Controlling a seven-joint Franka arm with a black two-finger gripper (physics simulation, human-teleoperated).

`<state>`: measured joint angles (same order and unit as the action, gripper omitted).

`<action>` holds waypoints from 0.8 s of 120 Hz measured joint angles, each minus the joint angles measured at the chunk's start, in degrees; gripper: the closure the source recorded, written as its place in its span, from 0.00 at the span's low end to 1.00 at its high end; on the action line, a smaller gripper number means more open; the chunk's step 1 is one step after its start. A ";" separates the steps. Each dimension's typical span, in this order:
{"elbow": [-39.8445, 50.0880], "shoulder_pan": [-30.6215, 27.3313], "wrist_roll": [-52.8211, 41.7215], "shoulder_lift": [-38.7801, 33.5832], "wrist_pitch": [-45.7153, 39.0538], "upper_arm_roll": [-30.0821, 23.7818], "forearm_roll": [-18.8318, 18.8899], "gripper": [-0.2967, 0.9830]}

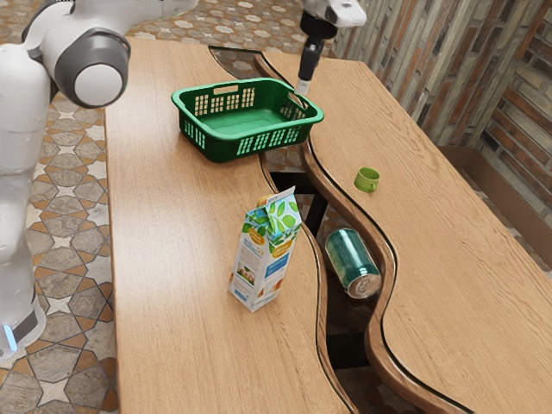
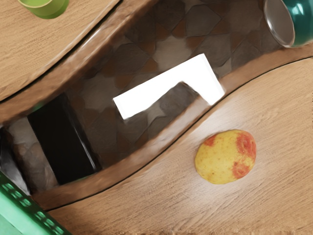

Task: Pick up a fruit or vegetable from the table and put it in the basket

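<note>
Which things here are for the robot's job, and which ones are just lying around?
For the job:
- yellow-and-red fruit or vegetable
- green basket

Just lying around:
- tall carton
- little green cup
- teal can

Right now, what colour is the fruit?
The fruit is yellow with orange-red patches, best seen in the wrist view.

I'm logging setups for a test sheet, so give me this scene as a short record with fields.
target: yellow fruit or vegetable with red patches, on the table
basket: green basket, no produce visible inside
pincer: pincer beside the basket's rim in the exterior view; not holding the target
carton: milk-style carton, upright on the table
can: teal can, on its side at the table's gap
cup: small green cup, across the gap from the carton
status: target not yet picked up
</note>
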<state>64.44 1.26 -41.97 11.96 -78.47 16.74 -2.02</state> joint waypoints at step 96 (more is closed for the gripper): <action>12.09 -2.24 -25.14 9.96 -11.59 -9.76 2.03 0.23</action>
<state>76.53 -0.98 -67.11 21.93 -90.07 6.98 0.01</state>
